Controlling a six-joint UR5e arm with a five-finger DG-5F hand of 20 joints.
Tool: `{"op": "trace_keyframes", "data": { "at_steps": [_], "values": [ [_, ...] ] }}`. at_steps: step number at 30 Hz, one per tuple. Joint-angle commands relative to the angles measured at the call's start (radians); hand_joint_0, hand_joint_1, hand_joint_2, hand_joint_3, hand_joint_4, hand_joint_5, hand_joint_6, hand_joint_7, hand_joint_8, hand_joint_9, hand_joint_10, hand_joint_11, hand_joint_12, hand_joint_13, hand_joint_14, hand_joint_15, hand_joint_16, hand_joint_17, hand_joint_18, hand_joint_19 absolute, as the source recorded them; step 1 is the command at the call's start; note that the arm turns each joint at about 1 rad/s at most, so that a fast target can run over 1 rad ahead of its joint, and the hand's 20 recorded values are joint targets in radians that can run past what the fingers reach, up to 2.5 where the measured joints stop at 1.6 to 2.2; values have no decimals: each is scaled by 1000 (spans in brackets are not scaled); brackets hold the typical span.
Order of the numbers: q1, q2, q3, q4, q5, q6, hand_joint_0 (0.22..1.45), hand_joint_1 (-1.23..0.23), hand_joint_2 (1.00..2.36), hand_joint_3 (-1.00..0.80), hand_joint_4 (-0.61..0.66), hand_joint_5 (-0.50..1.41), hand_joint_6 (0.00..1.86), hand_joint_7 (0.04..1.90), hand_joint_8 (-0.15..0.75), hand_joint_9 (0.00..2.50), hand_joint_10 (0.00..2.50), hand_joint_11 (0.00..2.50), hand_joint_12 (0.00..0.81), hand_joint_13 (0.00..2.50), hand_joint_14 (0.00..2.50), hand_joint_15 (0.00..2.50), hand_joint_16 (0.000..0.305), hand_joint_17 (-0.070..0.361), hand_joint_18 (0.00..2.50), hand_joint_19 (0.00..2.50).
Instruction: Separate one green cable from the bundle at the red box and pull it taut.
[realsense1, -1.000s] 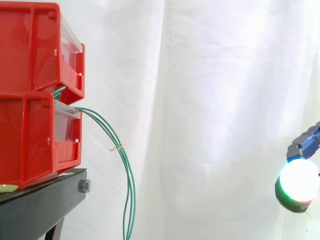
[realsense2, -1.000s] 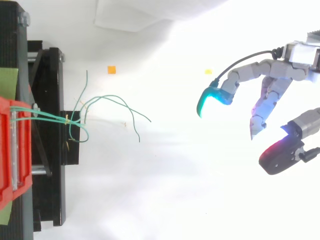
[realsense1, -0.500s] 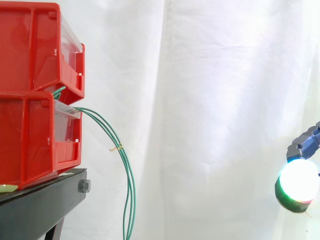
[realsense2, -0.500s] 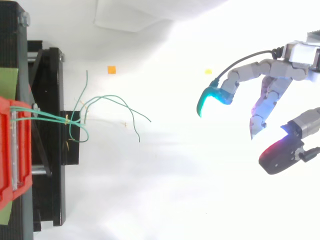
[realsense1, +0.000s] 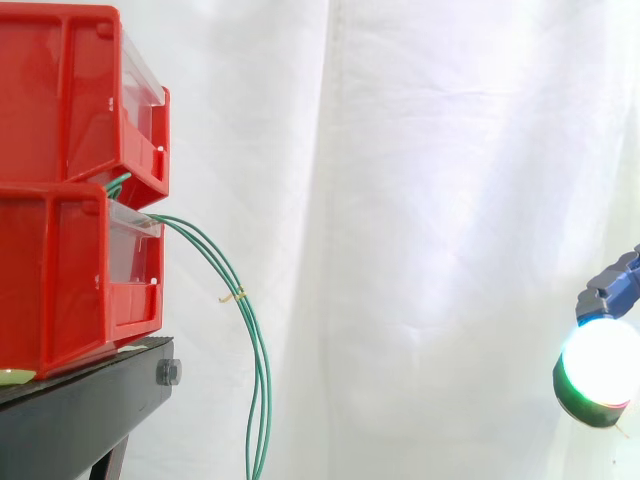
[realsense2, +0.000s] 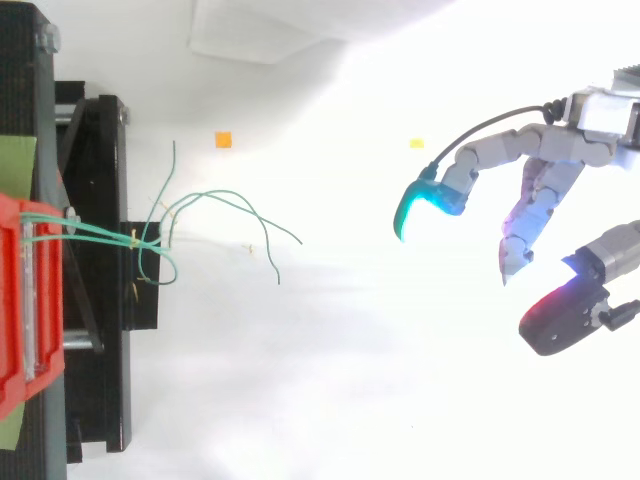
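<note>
Two stacked red bins (realsense1: 75, 185) stand on a black stand (realsense1: 80, 410) at the left. A bundle of thin green cables (realsense1: 250, 340) comes out between the bins, arcs down and hangs past the stand, tied by a small yellow tie (realsense1: 232, 296). From above, the green cables (realsense2: 200, 225) fan out over the white floor to the right of the red bin (realsense2: 25, 300). My hand (realsense2: 545, 195) is far to the right of the cables, open, fingers spread and relaxed, holding nothing. One glowing white fingertip (realsense1: 598, 365) sits at the right edge in the side view.
A white curtain hangs behind everything. Small orange (realsense2: 224, 140) and yellow (realsense2: 416, 143) markers lie on the white floor. A wide stretch of bare floor separates the hand from the cable ends.
The hand has drifted very slightly to the right and a touch lower. The cables and bins have not moved.
</note>
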Motion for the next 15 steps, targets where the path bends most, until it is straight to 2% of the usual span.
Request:
{"op": "trace_keyframes", "data": {
  "at_steps": [1, 15],
  "values": [
    [-4, 0, 0, -12, -1, 0, 542, -573, 1000, -500, 221, -153, 503, 755, 267, 1192, 20, 580, 368, 1073, 20, 516, 50, 112, 874, 779],
    [-3, 0, 0, -1, 1, -4, 543, -573, 1000, -500, 223, -152, 503, 755, 266, 1191, 22, 574, 369, 1069, 21, 511, 50, 112, 873, 782]
  ]
}}
